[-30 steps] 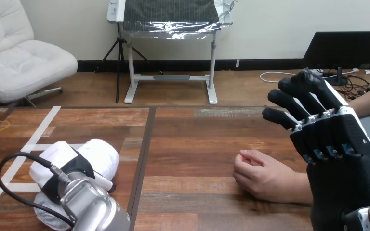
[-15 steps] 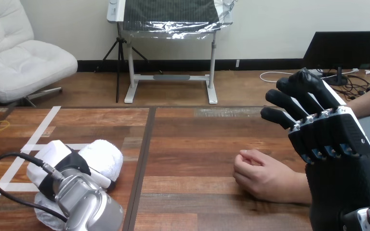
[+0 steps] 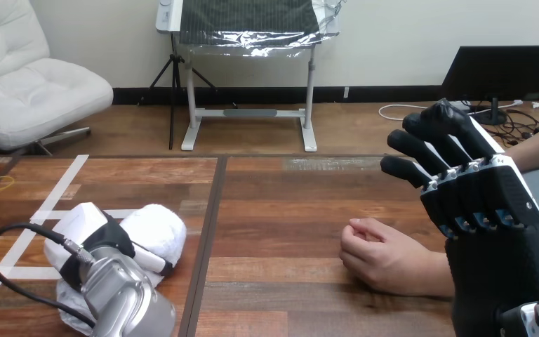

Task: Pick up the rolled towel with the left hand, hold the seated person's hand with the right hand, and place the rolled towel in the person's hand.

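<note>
Grasp step: your left hand (image 3: 95, 235) sits over the rolled towel (image 3: 160, 226) at 8 o'clock on the table (image 3: 281, 203), fingers closing round it. Right hand (image 3: 491, 203) at 3 o'clock is raised, fingers straight, empty, apart from the person's hand (image 3: 382, 260) at 4 o'clock. Next, I'd judge: lift the towel, then lower the right hand onto that loosely curled hand.

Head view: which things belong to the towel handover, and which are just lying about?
Job: towel, under the left hand; person's hand, resting on the table; right hand, raised, open, apart from it.
Lying about: yellow band and white tape, at the table's left.
</note>
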Motion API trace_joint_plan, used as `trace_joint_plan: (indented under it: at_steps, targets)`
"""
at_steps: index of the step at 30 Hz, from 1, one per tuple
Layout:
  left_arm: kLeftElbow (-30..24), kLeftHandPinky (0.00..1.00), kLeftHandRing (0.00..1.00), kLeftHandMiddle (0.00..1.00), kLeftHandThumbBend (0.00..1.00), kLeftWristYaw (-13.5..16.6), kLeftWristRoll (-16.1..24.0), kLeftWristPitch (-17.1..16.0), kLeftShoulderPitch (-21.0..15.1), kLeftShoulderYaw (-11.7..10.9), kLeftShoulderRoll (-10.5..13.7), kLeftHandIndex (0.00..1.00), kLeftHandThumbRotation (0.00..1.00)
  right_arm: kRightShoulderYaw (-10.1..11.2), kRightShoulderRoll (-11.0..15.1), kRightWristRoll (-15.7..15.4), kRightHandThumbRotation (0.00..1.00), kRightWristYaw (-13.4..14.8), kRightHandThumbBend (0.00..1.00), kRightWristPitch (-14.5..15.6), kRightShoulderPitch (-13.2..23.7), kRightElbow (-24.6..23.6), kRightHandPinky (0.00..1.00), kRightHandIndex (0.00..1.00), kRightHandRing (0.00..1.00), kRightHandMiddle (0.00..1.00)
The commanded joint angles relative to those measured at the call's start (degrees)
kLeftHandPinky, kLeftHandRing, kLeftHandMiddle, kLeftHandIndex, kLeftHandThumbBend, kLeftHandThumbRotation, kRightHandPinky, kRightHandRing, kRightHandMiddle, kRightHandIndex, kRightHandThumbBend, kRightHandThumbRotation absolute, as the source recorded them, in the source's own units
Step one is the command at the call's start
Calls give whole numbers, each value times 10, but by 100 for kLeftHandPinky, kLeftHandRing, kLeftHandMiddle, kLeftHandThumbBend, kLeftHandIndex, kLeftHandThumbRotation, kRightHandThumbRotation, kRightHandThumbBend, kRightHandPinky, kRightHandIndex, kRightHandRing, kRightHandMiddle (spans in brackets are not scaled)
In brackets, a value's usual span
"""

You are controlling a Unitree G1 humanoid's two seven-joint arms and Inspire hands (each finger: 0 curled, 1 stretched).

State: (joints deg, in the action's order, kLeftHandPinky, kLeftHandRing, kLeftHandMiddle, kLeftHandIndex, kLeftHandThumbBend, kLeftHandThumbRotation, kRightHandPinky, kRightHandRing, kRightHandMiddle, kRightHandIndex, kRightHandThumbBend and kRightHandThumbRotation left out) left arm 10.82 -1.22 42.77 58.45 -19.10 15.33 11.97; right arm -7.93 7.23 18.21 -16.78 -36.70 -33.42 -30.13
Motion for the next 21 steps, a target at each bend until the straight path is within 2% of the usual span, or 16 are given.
trace_joint_plan:
  at_steps: [1, 6, 11, 21]
  targets:
    - [-30, 10, 19, 29, 68, 12, -9, -28, 6, 1, 2, 54, 0, 12, -3, -5, 100, 7, 91, 1, 27, -20, 79, 85, 84, 85]
    - [-51, 13, 22, 32, 68, 22, -18, -55, 21, -7, 1, 48, 0, 13, -4, -12, 100, 11, 90, 1, 28, -18, 78, 85, 84, 85]
    - [-79, 16, 25, 34, 70, 40, -32, -95, 40, -20, 1, 44, 0, 15, -7, -21, 100, 18, 89, 3, 28, -15, 78, 85, 85, 85]
    - [-156, 16, 24, 34, 75, 69, -62, -160, 76, -52, -13, 44, 0, 28, -14, -58, 100, 38, 90, 10, 36, 4, 75, 85, 84, 84]
